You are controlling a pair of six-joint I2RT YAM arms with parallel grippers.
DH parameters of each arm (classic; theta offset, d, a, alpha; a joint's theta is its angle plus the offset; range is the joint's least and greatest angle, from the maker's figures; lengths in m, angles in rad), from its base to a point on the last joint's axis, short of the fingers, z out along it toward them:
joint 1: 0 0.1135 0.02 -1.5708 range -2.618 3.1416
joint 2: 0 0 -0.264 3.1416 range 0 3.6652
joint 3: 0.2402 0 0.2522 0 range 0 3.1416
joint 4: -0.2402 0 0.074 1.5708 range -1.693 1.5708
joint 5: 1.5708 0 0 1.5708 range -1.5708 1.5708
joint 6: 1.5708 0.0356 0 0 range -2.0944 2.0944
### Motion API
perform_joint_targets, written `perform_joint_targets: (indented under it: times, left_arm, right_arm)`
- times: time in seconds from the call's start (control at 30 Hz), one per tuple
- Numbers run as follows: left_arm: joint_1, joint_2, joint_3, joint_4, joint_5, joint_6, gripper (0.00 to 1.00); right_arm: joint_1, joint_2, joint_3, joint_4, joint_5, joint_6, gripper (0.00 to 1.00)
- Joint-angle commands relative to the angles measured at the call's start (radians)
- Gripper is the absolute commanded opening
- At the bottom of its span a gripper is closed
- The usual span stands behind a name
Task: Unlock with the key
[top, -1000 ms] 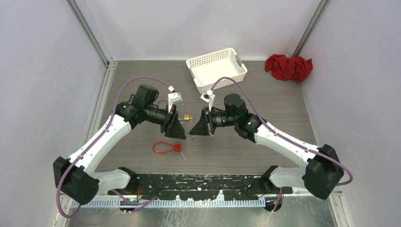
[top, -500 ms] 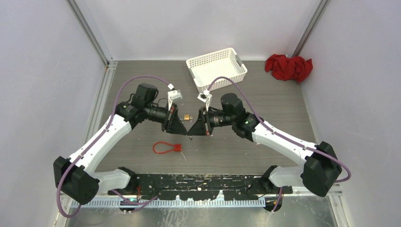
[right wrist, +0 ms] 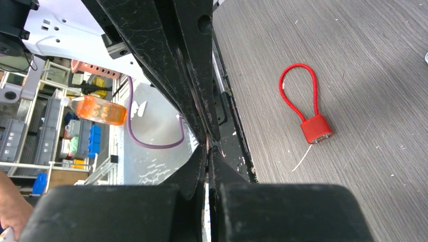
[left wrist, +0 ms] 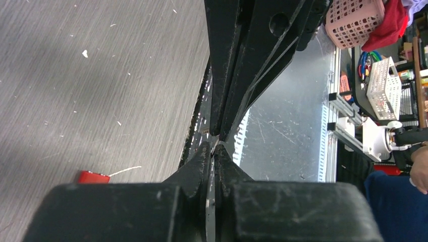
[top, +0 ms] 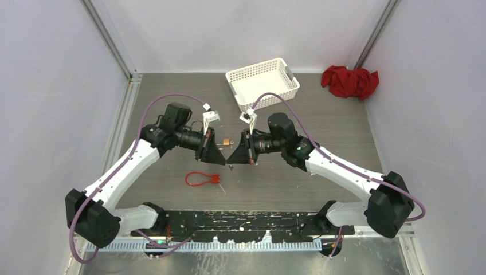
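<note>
The red cable padlock (top: 214,179) lies left-right, body end pointing right.

Top view high, down on whole table (top: 344,126); wrist views close, low, sharing red lock (right wrist: 315,128).

On my grey table (top: 321,126) I see a white basket (top: 263,82) at 12 o'clock and a red cloth (top: 350,81) at 2. A brass padlock (top: 228,141) lies mid-table, a red cable lock (top: 203,179) at 7.
</note>
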Motion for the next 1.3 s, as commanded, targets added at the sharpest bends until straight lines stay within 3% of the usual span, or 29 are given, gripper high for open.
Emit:
perform_joint_targets:
  times: [0.0, 0.1, 0.17, 0.23, 0.4, 0.63, 0.8, 0.87, 0.97, 1.0, 1.13, 1.27]
  left_arm:
    - [0.002, -0.028, 0.007, 0.021, 0.03, -0.006, 0.0]
    - [0.002, -0.029, 0.012, 0.004, 0.026, 0.008, 0.0]
    - [0.001, -0.03, 0.012, -0.004, 0.024, 0.009, 0.0]
    - [0.001, -0.032, 0.011, -0.005, 0.023, 0.006, 0.0]
    - [0.002, -0.032, 0.018, -0.004, 0.034, -0.015, 0.0]
    - [0.001, -0.039, 0.024, -0.008, 0.043, -0.029, 0.0]
    - [0.002, -0.046, 0.024, -0.001, 0.069, -0.052, 0.0]
    - [0.002, -0.046, 0.027, 0.001, 0.078, -0.056, 0.0]
    - [0.002, -0.042, 0.032, 0.013, 0.089, -0.076, 0.0]
    - [0.002, -0.043, 0.03, 0.017, 0.091, -0.081, 0.0]
    - [0.002, -0.041, 0.03, 0.015, 0.09, -0.085, 0.0]
    - [0.002, -0.037, 0.03, 0.014, 0.082, -0.085, 0.0]
  right_arm:
    - [0.004, -0.018, 0.037, 0.054, -0.006, 0.009, 0.01]
    - [0.005, -0.025, 0.028, 0.058, -0.009, 0.009, 0.03]
    - [0.002, -0.028, 0.02, 0.061, -0.022, 0.017, 0.25]
    - [-0.003, -0.028, 0.007, 0.076, -0.032, 0.028, 0.35]
    - [-0.005, -0.017, -0.017, 0.141, -0.074, 0.061, 0.43]
    - [-0.012, -0.008, -0.031, 0.144, -0.091, 0.055, 0.38]
    - [-0.026, -0.012, -0.058, 0.164, -0.099, 0.065, 0.2]
    - [-0.029, -0.016, -0.063, 0.166, -0.099, 0.067, 0.22]
    - [-0.034, -0.022, -0.074, 0.167, -0.095, 0.066, 0.33]
    - [-0.035, -0.026, -0.077, 0.17, -0.093, 0.068, 0.31]
    - [-0.041, -0.044, -0.089, 0.222, -0.084, 0.108, 0.01]
    - [-0.043, -0.083, -0.091, 0.254, -0.074, 0.139, 0.01]
